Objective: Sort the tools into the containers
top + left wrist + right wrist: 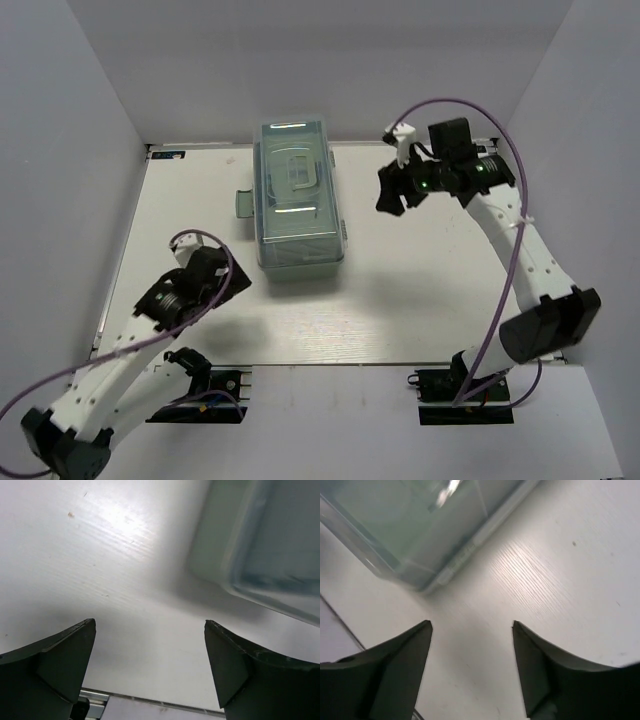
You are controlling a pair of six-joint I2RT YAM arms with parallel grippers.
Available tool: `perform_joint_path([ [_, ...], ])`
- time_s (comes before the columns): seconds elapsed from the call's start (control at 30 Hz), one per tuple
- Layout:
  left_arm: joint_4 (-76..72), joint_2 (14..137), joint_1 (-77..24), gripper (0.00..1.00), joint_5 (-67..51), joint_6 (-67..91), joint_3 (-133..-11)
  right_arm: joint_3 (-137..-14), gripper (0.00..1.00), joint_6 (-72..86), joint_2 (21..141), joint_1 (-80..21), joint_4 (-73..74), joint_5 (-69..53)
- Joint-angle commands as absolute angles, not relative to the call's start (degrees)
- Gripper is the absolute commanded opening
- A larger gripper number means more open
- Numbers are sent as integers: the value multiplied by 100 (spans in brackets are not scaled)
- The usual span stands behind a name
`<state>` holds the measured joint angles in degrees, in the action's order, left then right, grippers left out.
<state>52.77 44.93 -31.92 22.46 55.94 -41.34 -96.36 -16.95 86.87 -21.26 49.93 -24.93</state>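
Toolbox [297, 200] and arms share the white tabletop [400, 300] in the overhead view: the pale green box lies shut under its clear lid [290, 235], lengthwise from the middle of the tabletop toward the far edge, with a carry handle [297, 168] folded flat on top and a latch [243, 203] sticking out on its left side. The left gripper [222, 272] hangs near the box's near left corner, apart from it, while the right gripper [390, 193] sits off the box's right side toward the far right corner of the tabletop, also clear of it. In the left wrist view, the left gripper [150, 625] stands spread wide, its two dark fingers [60, 660] framing only bare tabletop [100, 555]; a rounded corner of the toolbox [260, 545] fills the upper right, blurred and untouched. In the right wrist view, the right gripper [471, 625] is parted a little less widely, with nothing between its jaws but tabletop [560, 570], and the toolbox [410, 525] lies at the upper left, one of its lower corners nearest the fingertips yet separate from them.
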Motion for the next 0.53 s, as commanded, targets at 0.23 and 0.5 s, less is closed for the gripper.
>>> perform_joint_path([
  [0.23,5388,3655,-3278,99,1881,3104,-5640,-7638,91,-872,7269,-2004,4544,-881],
  [0.5,4238,4597,-3278,99,1136,2241,-6240,-7138,91,-457,6408,-1978,4720,-589],
])
